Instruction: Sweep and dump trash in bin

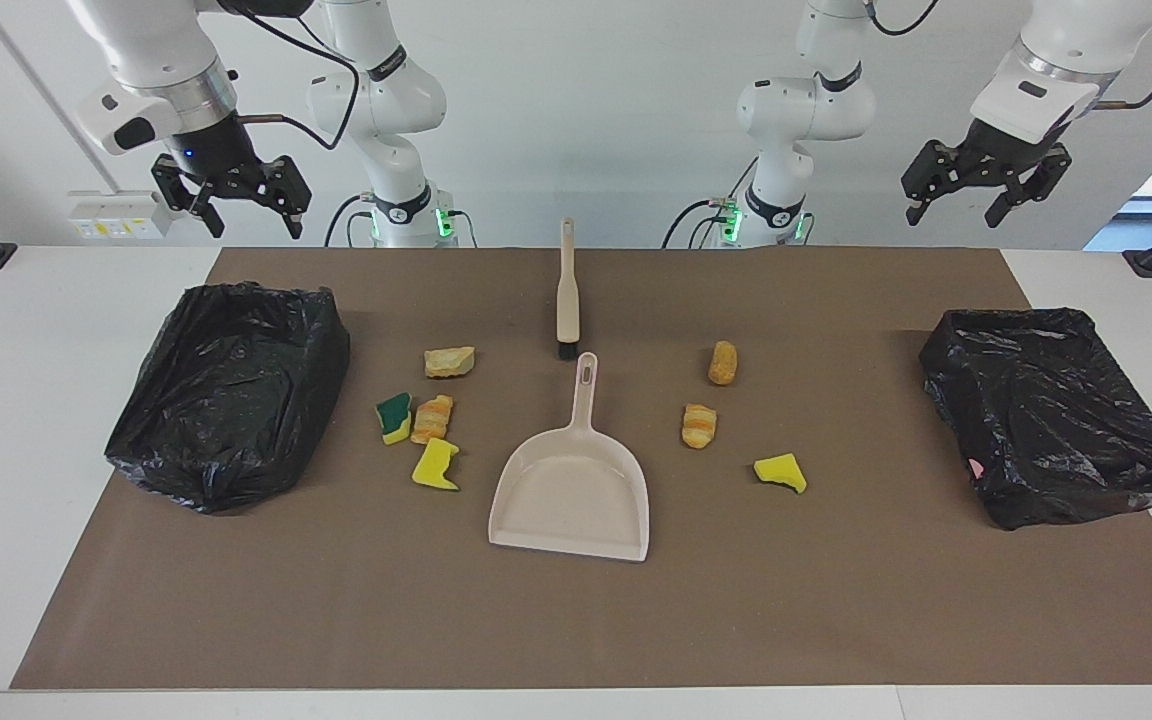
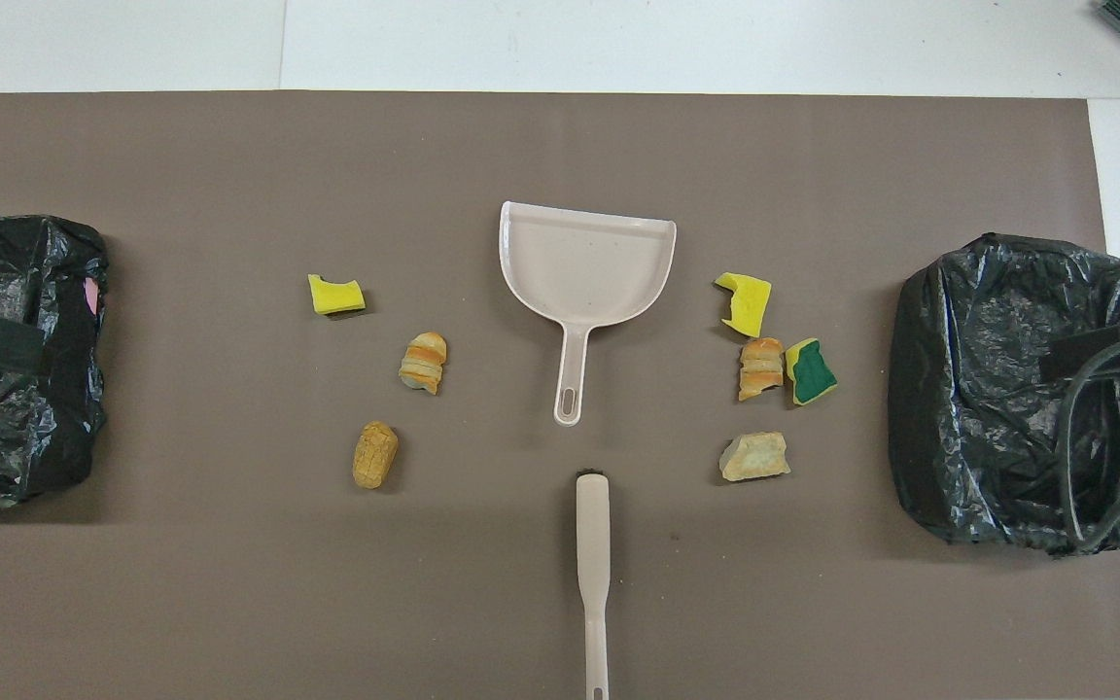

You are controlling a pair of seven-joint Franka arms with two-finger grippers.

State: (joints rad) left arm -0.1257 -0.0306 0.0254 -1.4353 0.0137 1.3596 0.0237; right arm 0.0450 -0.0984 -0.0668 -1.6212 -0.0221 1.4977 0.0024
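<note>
Both raised, jaws spread, empty: left gripper (image 1: 970, 196), right gripper (image 1: 233, 203). Below: scattered trash (image 1: 433, 419), dustpan (image 1: 573, 495) empty, bag-lined bins (image 1: 231, 390).

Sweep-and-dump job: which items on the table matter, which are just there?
In play:
- trash: seven chunks
- dustpan
- brush
- two bag-lined bins
- left gripper and right gripper, open, raised

Just there:
- brown mat
- white table

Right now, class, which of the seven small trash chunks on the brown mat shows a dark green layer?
The yellow sponge scrap beside the striped orange bread lump, toward the right arm's end; other chunks show no green.
</note>
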